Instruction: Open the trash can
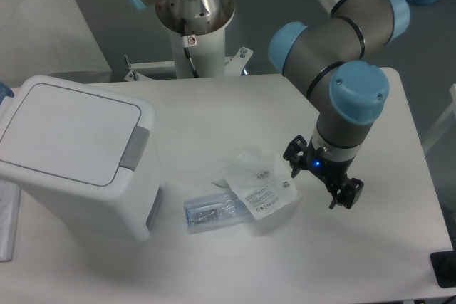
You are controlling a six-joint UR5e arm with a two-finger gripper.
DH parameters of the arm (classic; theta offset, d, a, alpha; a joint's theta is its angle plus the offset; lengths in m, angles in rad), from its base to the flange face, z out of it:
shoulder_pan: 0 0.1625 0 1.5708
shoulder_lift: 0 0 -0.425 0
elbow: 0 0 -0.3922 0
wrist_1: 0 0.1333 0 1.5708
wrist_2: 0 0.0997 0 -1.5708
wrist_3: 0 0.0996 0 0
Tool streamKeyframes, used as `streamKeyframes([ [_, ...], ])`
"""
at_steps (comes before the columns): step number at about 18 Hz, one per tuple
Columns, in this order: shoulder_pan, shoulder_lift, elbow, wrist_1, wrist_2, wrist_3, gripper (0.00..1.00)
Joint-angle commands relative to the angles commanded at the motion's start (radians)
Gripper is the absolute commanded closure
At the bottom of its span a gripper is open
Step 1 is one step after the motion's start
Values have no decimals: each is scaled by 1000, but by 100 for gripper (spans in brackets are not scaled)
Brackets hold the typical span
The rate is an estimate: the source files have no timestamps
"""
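The trash can [78, 158] is a large white boxy bin at the left of the table. Its flat square lid [68, 129] lies shut. A grey push button [135, 149] sits at the lid's right edge. My gripper [322, 181] hangs high over the table at the right, well apart from the bin. Its two black fingers [293, 154] are spread wide with nothing between them.
Clear plastic bags with small parts and a paper label [246, 191] lie on the table between the bin and the gripper. The arm's white base column [196, 30] stands at the back. The table's [214, 261] right edge is near the gripper.
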Motion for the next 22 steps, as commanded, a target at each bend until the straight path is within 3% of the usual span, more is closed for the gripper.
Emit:
streamKeyframes([
  [6, 3, 3, -11, -2, -15, 12, 0],
  [14, -2, 17, -17, 2, -61, -101, 0],
  [17, 9, 15, 18, 0, -184, -182, 0],
  [22, 15, 23, 57, -12, -382, -461, 0],
])
